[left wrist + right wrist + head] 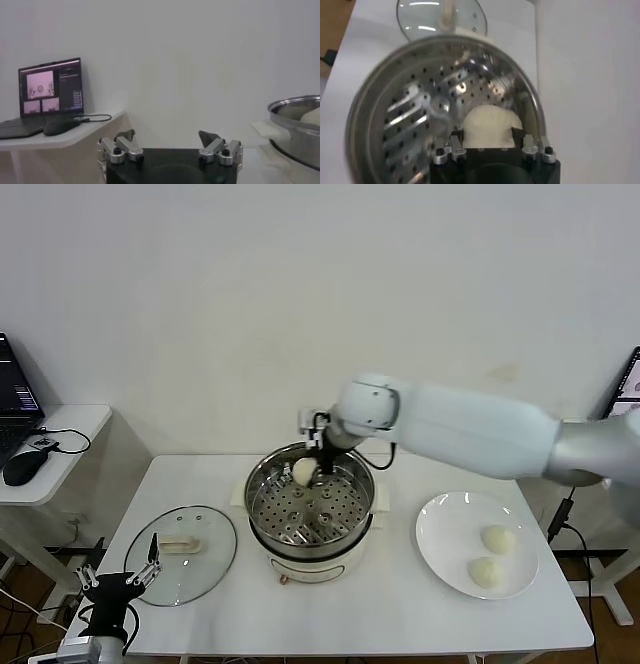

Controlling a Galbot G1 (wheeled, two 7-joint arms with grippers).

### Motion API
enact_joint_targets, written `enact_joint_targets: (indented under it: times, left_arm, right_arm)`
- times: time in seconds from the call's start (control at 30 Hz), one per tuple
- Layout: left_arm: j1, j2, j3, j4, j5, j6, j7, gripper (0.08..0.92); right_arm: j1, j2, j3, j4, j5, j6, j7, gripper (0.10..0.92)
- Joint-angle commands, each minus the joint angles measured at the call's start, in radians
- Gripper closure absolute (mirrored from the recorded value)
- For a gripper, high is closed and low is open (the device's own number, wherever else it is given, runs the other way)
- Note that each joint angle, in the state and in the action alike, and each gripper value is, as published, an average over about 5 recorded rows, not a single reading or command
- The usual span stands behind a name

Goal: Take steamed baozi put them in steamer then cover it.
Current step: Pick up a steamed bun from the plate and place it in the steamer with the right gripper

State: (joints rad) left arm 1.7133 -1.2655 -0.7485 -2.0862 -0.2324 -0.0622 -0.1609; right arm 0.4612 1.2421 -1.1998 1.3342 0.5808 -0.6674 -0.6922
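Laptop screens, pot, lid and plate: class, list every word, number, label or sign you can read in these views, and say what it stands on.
No text can be read anywhere.
Laptop screen: lines of small writing beside three picture panels, too small to read.
Steamer, glass lid, white plate: no markings visible.

Soft, even light is filling the room from above, and the white table (400,604) and the wall are looking bright, with only faint shadows lying under the steamer (310,509) and the plate (445,554). In the right wrist view the steel of the steamer is throwing bright glare streaks, and its near rim is appearing blurred. The cover (182,541) is catching pale reflections on its glass.
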Motion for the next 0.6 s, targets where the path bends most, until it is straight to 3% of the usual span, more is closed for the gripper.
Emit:
enact_joint_targets:
  times: [0.03,0.43,0.6]
  left_arm:
    - [0.0,0.001,-0.001,0.0,0.001,-0.001,0.0,0.177]
    - [0.0,0.004,-0.004,0.004,-0.003,-0.005,-0.001,0.177]
    - [-0.002,0.002,-0.001,0.002,-0.002,-0.005,-0.001,0.177]
  right_arm:
    - [-0.063,0.147,-0.008,-0.117,0.026,-0.027,0.036,0.414]
    - [-0.095,0.166,-0.012,-0.148,-0.006,-0.04,0.039,0.399]
    - [-0.091,0.146,-0.009,-0.138,-0.01,-0.035,0.035,0.283]
